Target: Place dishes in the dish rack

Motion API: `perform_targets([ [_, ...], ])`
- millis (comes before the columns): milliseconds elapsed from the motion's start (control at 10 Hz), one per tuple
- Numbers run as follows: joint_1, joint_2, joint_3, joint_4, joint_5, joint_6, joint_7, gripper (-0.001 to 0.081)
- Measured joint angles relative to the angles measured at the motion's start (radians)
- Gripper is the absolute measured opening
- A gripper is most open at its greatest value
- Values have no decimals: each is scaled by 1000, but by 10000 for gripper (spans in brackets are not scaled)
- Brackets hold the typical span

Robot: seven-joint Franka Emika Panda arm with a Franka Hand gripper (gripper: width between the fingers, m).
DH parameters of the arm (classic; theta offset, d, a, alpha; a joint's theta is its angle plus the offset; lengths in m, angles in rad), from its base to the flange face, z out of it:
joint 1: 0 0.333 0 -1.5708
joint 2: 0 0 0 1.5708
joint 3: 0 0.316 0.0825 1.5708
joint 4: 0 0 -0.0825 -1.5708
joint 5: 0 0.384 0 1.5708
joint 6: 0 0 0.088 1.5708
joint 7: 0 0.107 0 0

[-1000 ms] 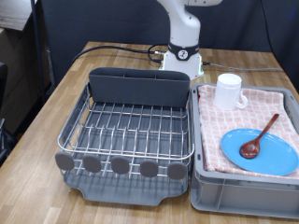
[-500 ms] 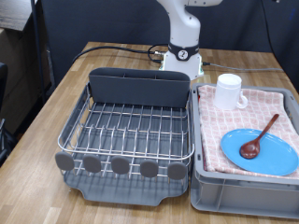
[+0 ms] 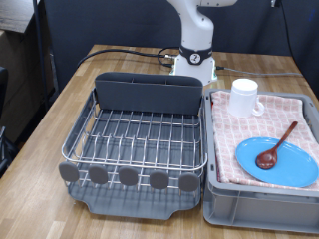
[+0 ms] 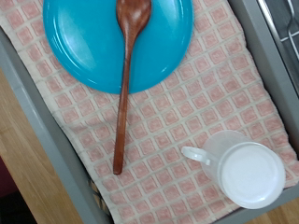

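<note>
The round light-blue plate (image 3: 277, 160) lies on the pink checked cloth in the grey crate (image 3: 261, 202) at the exterior view's right. The reddish-brown wooden spoon (image 3: 276, 145) rests with its bowl on the plate and its handle on the cloth. The white mug (image 3: 245, 97) stands upside down at the crate's far end. The silver wire dish rack (image 3: 140, 139) with its dark grey bin stands to the crate's left and holds nothing. The wrist view looks down on the plate (image 4: 93, 42), spoon (image 4: 124, 84) and mug (image 4: 245, 174). The gripper barely shows at the exterior view's top right edge and does not show in the wrist view.
The robot's white base (image 3: 197, 62) stands on the wooden table (image 3: 70, 105) behind the rack, with a black cable (image 3: 125, 55) running to it. A row of grey discs (image 3: 128, 176) lines the rack's near edge. A rack corner (image 4: 285, 28) shows in the wrist view.
</note>
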State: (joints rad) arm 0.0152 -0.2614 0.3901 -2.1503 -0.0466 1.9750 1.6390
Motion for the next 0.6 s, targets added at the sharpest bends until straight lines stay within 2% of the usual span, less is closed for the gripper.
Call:
perform_targets([
  [200, 0, 28, 14, -22, -42, 78, 16, 803],
  [600, 0, 86, 25, -105, -146, 213, 79, 803],
])
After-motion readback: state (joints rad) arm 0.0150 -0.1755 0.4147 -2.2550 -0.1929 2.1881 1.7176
